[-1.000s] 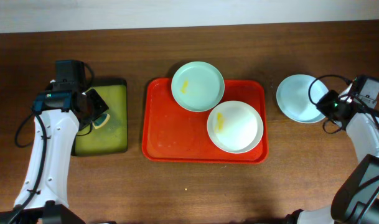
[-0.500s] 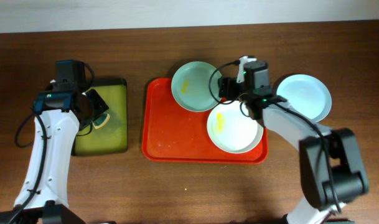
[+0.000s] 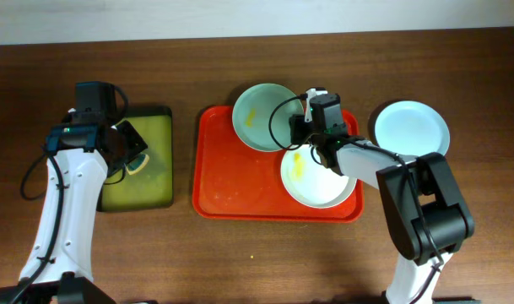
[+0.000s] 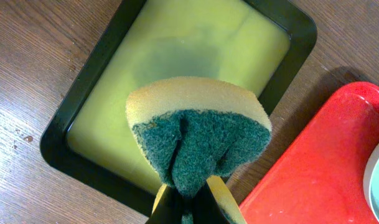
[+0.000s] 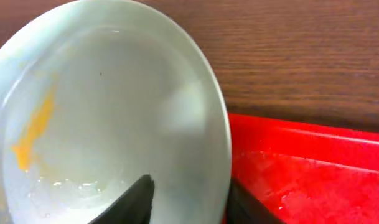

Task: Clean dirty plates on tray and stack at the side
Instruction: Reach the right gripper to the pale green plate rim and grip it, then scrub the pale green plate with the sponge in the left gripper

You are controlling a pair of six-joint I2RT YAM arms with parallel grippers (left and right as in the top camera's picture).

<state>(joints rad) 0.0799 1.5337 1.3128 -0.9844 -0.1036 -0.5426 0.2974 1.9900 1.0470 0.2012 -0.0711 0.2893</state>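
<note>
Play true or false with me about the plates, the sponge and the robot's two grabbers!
1. The left gripper pinches a folded yellow-and-green sponge above the black-rimmed yellow-green tray. True.
2. All three round plates sit on the big red plastic tray. False: the pale blue round plate sits on the brown wooden table, to the right of that tray.
3. The white round plate has a yellow smear. True.
4. The right gripper hangs far from every plate. False: its fingers straddle the rim of the smeared mint-blue round plate.
</note>
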